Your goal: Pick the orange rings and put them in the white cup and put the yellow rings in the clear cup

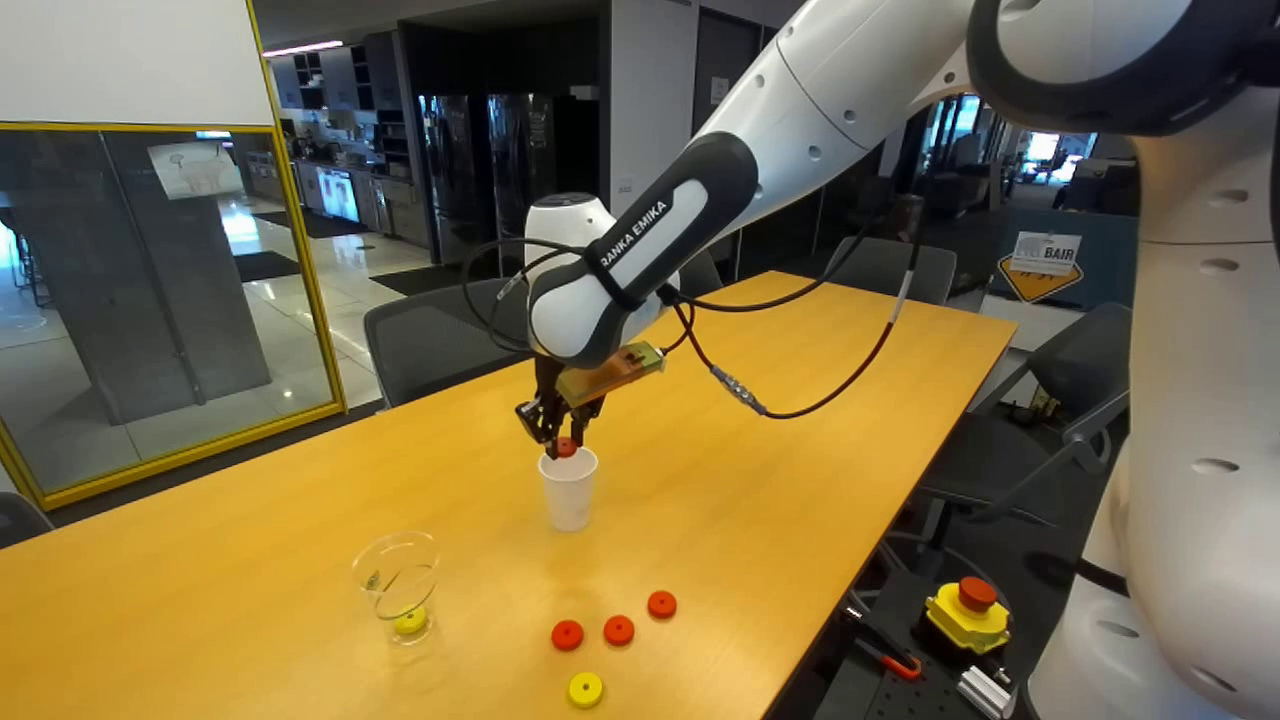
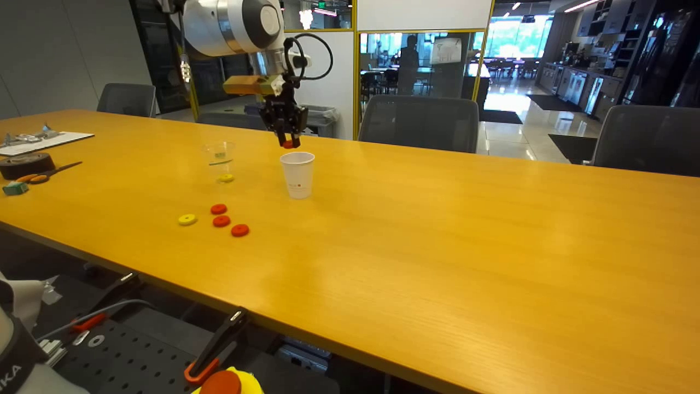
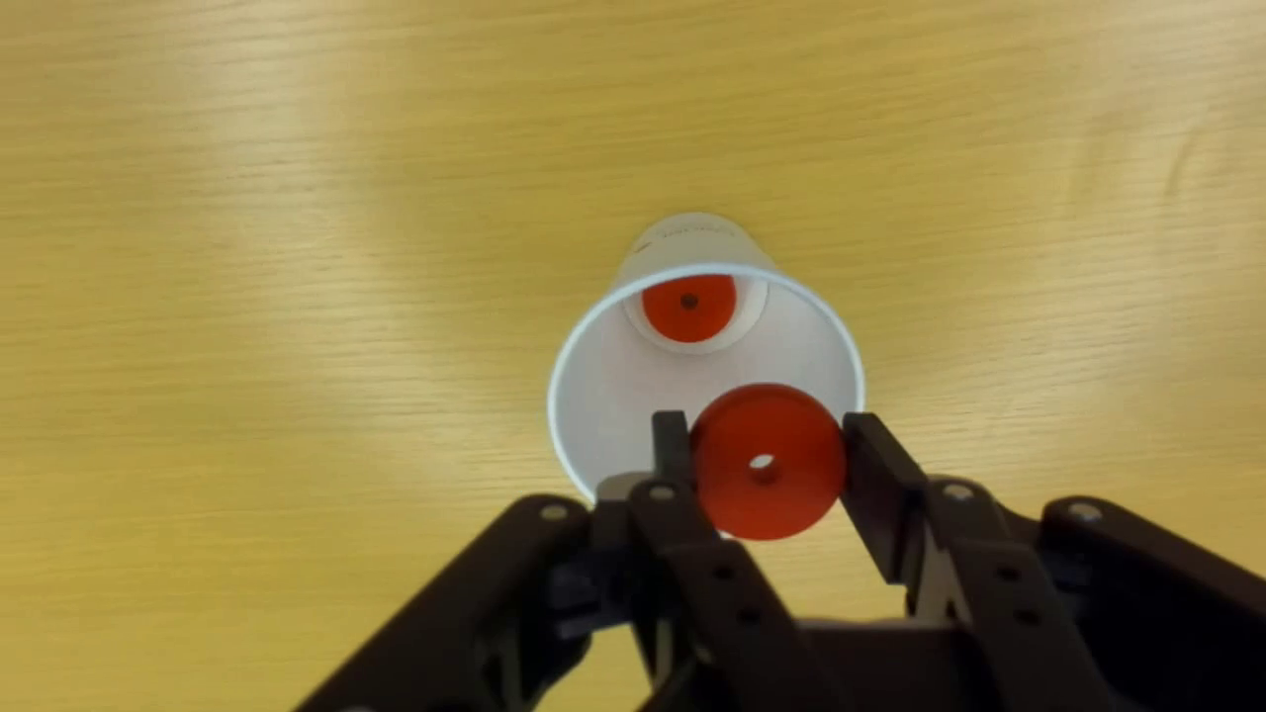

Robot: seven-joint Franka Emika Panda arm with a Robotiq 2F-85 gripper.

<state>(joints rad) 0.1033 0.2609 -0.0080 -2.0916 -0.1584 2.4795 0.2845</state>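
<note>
My gripper (image 3: 768, 460) is shut on an orange ring (image 3: 771, 509), pinched at its sides between both fingers. It hangs above the white cup (image 3: 643, 396), covering part of the mouth's lower edge in the wrist view. Inside, at the cup's bottom, another orange ring (image 3: 704, 318) shows. The white cup (image 1: 568, 500) stands upright in both exterior views. Three orange rings lie loose on the table: a ring (image 1: 567, 635), a ring (image 1: 619, 630) and a ring (image 1: 662, 604). One yellow ring (image 1: 585, 690) lies beside them. Within the upright clear cup (image 1: 395, 570) sits a yellow ring (image 1: 410, 621).
In an exterior view, a tape roll (image 2: 26, 165), scissors (image 2: 54, 172), a small green block (image 2: 15, 188) and a clipboard (image 2: 49, 142) lie at one end of the table (image 2: 437, 246). Chairs (image 2: 418, 123) line the far edge. A yellow box with a red button (image 1: 968, 615) sits off the table.
</note>
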